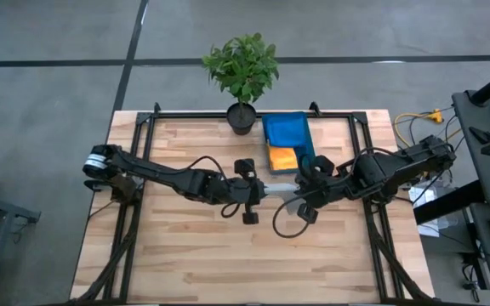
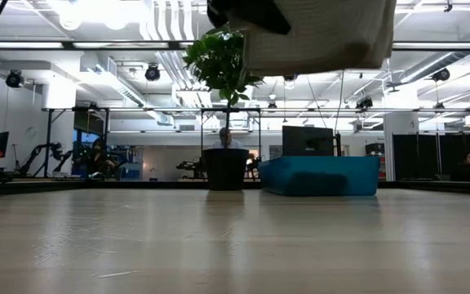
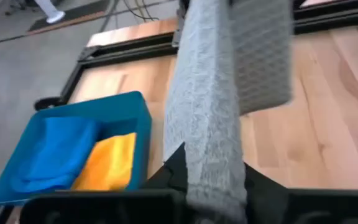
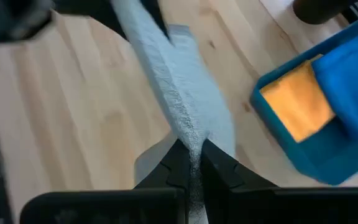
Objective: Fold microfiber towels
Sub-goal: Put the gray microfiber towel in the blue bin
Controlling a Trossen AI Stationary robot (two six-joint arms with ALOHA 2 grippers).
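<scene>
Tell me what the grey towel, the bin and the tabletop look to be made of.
Grey towel: soft napped cloth, likely microfiber, going by its fuzzy waffled surface and limp hang between the left gripper and right gripper. Teal bin: probably moulded plastic, with smooth matte walls. Table: pale wood planks with visible grain and joints.
</scene>
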